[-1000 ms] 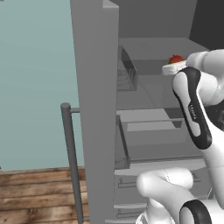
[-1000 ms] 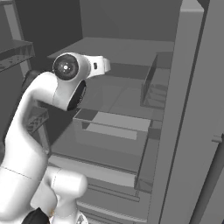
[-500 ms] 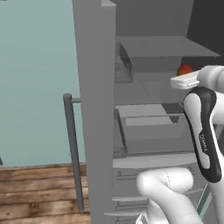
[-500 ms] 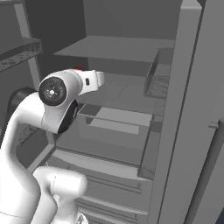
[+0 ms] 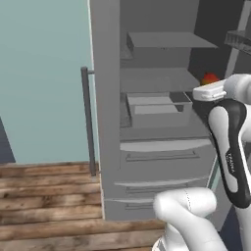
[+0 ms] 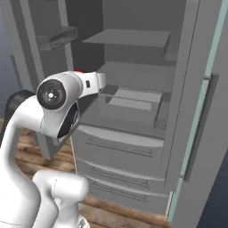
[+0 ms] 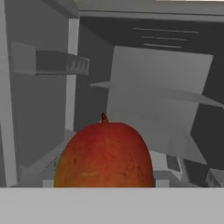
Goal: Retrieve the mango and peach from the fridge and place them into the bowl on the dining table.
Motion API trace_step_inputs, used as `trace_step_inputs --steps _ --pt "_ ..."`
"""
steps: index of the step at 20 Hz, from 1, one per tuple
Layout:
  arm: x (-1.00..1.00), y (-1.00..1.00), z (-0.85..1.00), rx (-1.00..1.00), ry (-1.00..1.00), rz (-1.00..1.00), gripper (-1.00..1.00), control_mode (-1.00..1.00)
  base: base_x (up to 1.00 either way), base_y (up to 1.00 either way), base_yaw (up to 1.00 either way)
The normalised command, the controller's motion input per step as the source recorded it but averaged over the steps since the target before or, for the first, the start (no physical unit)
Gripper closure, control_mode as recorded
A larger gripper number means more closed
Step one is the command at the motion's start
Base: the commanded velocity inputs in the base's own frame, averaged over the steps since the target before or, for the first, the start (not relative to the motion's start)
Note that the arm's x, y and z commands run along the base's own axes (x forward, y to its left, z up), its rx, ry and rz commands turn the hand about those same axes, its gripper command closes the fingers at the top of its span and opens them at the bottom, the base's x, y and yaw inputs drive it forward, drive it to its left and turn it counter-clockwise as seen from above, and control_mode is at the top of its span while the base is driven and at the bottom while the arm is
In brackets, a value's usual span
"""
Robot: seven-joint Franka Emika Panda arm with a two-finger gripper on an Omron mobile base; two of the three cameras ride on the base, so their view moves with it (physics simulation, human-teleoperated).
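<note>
Mango (image 7: 105, 155) sits close up in front of the tool, grip state unclear, fridge (image 5: 147, 112) open; retrieval step, next carry it to the bowl.

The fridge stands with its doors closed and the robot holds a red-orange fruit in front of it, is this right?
Not quite: the fridge stands open, its shelves and drawer exposed in the left base view. The red-orange fruit does sit right before the hand's camera, in front of the fridge.

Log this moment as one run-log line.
stage: fruit pickup | fridge: open | mango: close in front of hand camera | grip: unclear | peach, bowl: unseen
</note>
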Motion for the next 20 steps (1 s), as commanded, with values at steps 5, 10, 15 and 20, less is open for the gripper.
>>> trace_step_inputs --steps 5,10,15,20 --pt "0.0 0.0 0.0 0.0 0.0 0.0 1.0 1.0 -0.9 0.0 0.2" --pt "0.0 0.0 0.0 0.0 0.0 0.0 1.0 1.0 -0.79 0.04 0.38" --pt "0.0 0.0 0.0 0.0 0.0 0.0 1.0 1.0 -0.51 0.31 0.46" --pt "0.0 0.0 0.0 0.0 0.0 0.0 1.0 1.0 -0.21 0.4 0.58"
